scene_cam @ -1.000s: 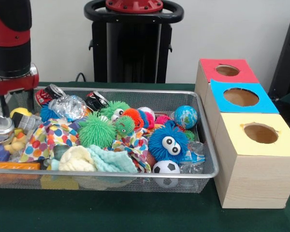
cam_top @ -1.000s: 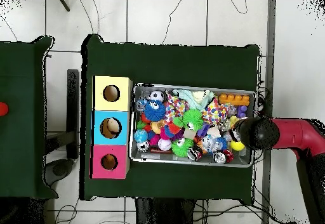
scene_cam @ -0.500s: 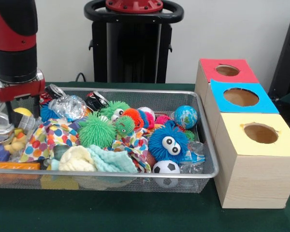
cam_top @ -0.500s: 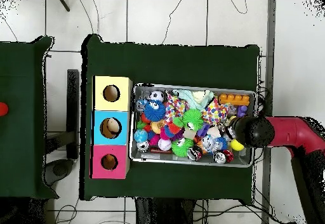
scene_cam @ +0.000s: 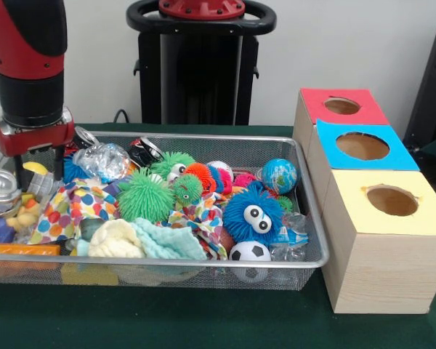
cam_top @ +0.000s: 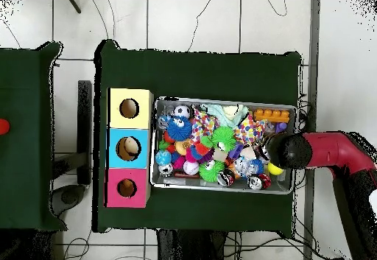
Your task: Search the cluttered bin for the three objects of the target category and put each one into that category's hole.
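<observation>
The wire mesh bin (scene_cam: 203,137) is full of toys; it also shows in the overhead view (cam_top: 221,100). My gripper (scene_cam: 38,170) hangs open at the bin's left end, its two fingers apart in front of a yellow ball (scene_cam: 35,167). A red crushed can (scene_cam: 78,138) lies at the back rim just right of the gripper. A black crushed can (scene_cam: 145,151) lies further right at the back. A silver can (scene_cam: 0,190) sits at the left edge. The round hole (scene_cam: 341,106) in the red-topped box is open; it also shows in the overhead view (cam_top: 127,188).
A blue-topped box (scene_cam: 362,145) and a yellow-topped box (scene_cam: 392,200) stand in a row with the red one, right of the bin. Green spiky balls (scene_cam: 145,195), a blue fuzzy toy (scene_cam: 253,214), a spotted cloth (scene_cam: 73,207) and a crinkled clear bottle (scene_cam: 102,160) fill the bin.
The gripper has moved right along the bin's left end and come down a little, now in front of the yellow ball. It stays open. Nothing in the bin has moved.
</observation>
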`<state>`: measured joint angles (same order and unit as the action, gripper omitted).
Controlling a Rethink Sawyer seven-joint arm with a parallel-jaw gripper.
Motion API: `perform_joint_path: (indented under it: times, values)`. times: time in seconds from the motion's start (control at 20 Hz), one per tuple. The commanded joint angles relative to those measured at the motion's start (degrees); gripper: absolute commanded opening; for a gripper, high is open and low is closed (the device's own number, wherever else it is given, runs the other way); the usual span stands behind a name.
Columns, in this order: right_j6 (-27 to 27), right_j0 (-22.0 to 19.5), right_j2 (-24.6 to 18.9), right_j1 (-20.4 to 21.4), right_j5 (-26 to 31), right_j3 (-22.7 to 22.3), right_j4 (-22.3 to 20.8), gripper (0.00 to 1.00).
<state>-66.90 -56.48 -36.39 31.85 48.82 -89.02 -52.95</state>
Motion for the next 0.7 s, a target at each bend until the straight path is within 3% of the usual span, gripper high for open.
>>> perform_joint_path:
  times: [0.05, 0.6, 0.7]
  values:
    - [20.2, 0.3, -1.4, -0.7, -0.4, 3.5, -5.0, 1.00]
    - [22.9, 0.1, -3.2, -6.3, -1.1, 8.2, -5.2, 1.00]
    - [19.9, -2.0, -5.2, -7.5, -2.4, 7.0, -0.6, 1.00]
